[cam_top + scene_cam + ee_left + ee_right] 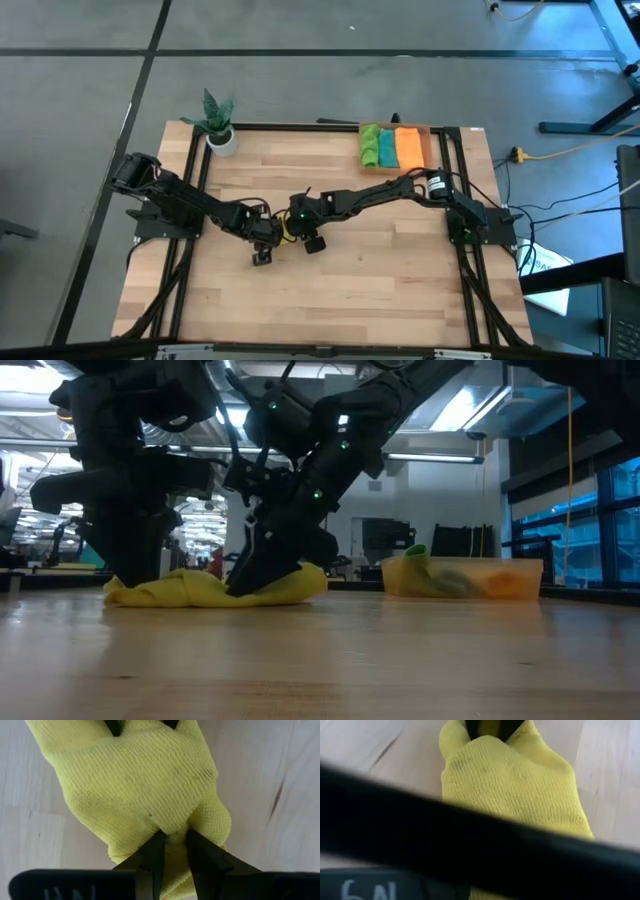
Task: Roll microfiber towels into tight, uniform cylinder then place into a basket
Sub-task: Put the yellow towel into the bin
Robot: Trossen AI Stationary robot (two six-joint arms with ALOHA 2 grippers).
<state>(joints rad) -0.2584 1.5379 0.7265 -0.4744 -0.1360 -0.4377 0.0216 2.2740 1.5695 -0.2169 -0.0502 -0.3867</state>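
The yellow towel [145,785] is being pinched at one end by the left gripper [172,842], jaws narrowly closed on cloth, while the right gripper is still closing at the other

towels [381,147]: 4 | basket [429,146]: 1 | plant [217,116]: 1 | pincers [268,232]: 2

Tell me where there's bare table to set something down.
Bare wood runs along the near edge of the table and between the potted plant and the basket. It is crowded mid-table, where both grippers meet at the yellow towel.
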